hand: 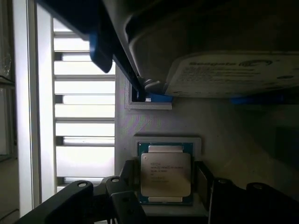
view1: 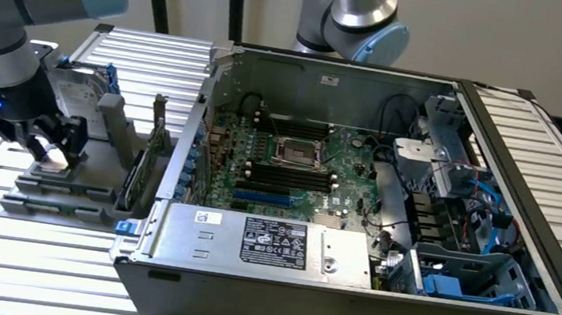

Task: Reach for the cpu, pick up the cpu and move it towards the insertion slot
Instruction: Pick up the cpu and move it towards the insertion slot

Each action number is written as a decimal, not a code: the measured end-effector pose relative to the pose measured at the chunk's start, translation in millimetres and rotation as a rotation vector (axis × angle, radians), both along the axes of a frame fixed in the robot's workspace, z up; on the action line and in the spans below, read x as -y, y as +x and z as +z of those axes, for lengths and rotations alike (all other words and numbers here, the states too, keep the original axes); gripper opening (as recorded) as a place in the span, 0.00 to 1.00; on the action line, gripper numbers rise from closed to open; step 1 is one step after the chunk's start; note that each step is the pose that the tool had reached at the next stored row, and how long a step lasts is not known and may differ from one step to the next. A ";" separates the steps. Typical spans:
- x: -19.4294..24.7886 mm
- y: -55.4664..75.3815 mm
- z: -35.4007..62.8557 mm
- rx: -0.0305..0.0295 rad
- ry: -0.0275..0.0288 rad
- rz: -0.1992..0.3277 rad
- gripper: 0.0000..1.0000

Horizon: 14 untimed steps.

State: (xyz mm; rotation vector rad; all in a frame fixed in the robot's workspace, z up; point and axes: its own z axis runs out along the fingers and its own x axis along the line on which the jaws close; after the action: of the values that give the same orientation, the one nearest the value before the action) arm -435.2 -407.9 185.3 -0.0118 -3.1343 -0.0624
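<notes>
Cpu [hand: 166, 173] lies in tray [hand: 219, 130] recess. End effector [view1: 52, 151] apart, flanking its edges. Slot [view1: 297, 153] in case [view1: 349, 306], well apart.

A slatted, light-coloured desk [view1: 30, 256] is seen. An open computer case [view1: 349, 310] is set on it, and just beside that, towards the exterior view's left, a grey parts fixture [view1: 51, 202] is placed on the slats.
</notes>
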 end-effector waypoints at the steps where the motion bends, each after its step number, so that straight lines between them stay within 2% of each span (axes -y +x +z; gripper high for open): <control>1: -0.1 0.0 0.0 0.0000 0.0000 0.000 0.63; 2: -0.1 0.0 0.0 -0.0002 0.0000 0.000 0.56; 7: -0.1 0.1 2.3 -0.0022 0.0000 0.000 0.55; 14: -0.1 0.2 19.6 -0.0062 0.0000 0.000 0.55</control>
State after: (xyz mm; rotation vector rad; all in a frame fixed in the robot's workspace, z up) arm -435.0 -407.8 204.9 -0.0120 -3.1281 -0.0622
